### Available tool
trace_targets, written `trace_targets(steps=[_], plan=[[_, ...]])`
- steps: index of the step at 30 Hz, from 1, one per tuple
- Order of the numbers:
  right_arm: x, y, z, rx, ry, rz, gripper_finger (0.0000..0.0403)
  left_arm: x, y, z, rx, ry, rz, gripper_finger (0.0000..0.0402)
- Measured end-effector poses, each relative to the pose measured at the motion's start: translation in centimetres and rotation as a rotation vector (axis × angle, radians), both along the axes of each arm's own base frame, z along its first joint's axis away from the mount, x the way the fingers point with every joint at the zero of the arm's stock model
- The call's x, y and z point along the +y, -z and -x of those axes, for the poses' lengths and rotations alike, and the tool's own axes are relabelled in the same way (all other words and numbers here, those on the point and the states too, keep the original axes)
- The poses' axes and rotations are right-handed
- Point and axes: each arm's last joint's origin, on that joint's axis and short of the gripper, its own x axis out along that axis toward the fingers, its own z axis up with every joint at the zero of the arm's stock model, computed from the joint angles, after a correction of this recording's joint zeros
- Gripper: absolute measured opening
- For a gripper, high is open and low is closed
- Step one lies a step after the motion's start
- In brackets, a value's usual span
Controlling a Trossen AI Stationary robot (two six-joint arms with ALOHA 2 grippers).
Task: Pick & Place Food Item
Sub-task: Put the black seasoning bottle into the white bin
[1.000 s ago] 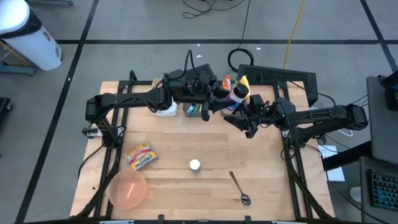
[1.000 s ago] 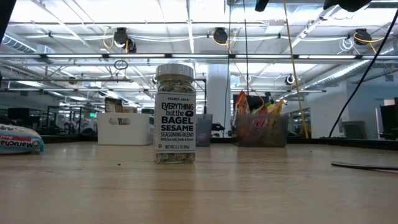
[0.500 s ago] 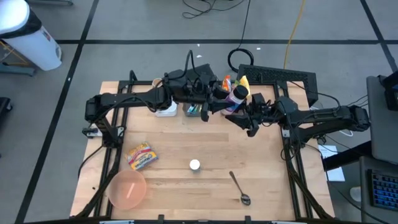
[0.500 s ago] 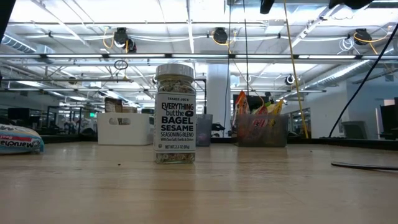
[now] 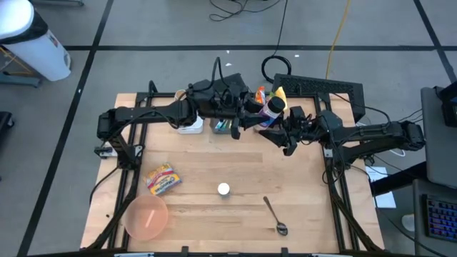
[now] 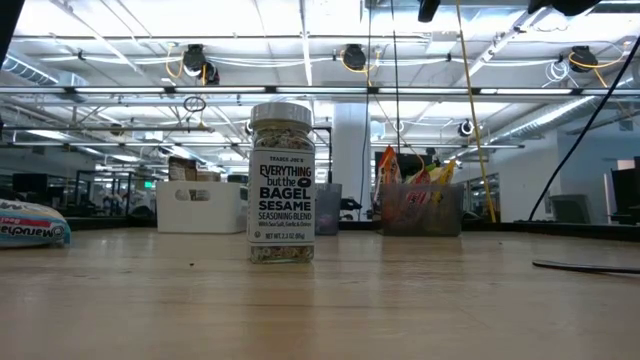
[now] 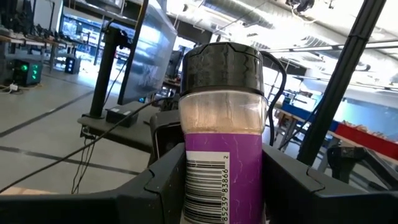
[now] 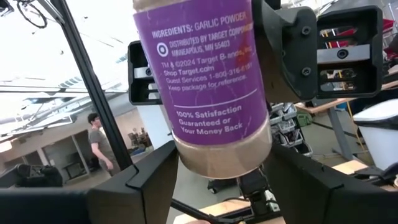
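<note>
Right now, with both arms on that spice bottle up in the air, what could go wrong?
1. The garlic powder bottle sits between the left gripper and the right gripper; a mistimed release could drop it.
2. It hangs over the crowded bin at the table's back, so a fall might knock the packets there.

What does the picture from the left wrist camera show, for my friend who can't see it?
A garlic powder jar with a black lid and purple label fills the middle, standing upright and clamped in the left pincer, one dark finger on each side. Behind it are a monitor, dark poles and a bright workshop.
</note>
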Motion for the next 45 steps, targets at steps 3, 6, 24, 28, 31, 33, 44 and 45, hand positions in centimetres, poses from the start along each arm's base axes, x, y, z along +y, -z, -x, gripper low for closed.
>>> trace_targets(steps=[3, 6, 24, 28, 31, 33, 44, 45], plan=[[0.0, -0.12, 0.04, -0.013, 0.0, 0.0, 0.0224, 0.01, 0.11, -0.09, 0.005, 0.001, 0.0, 0.0177], [0.0, -0.12, 0.05, -0.013, -0.001, -0.004, 0.0224, 0.01, 0.16, -0.11, 0.009, 0.0, -0.003, 0.0177], [-0.58, -0.26, 0.13, -0.029, 0.023, -0.066, 0.0246, 0.07, 0.53, -0.26, 0.033, -0.002, -0.002, 0.0177], [-0.55, -0.45, 0.23, -0.038, 0.018, -0.064, 0.0256, 0.04, 0.89, -0.38, 0.052, 0.002, 0.0, 0.0177], [-0.56, -0.46, 0.23, -0.041, 0.021, -0.064, 0.026, 0.06, 0.89, -0.39, 0.051, 0.0, 0.001, 0.0177], [-0.56, -0.46, 0.22, -0.04, 0.021, -0.063, 0.026, 0.07, 0.91, -0.43, 0.049, -0.001, 0.001, 0.0177], [-0.57, -0.34, 0.16, -0.025, 0.021, -0.062, 0.0256, 0.51, 0.72, -0.44, 0.021, -0.03, 0.015, 0.0177], [-0.57, -0.33, 0.16, -0.025, 0.021, -0.062, 0.0255, 0.53, 0.7, -0.43, 0.02, -0.03, 0.017, 0.0177]])
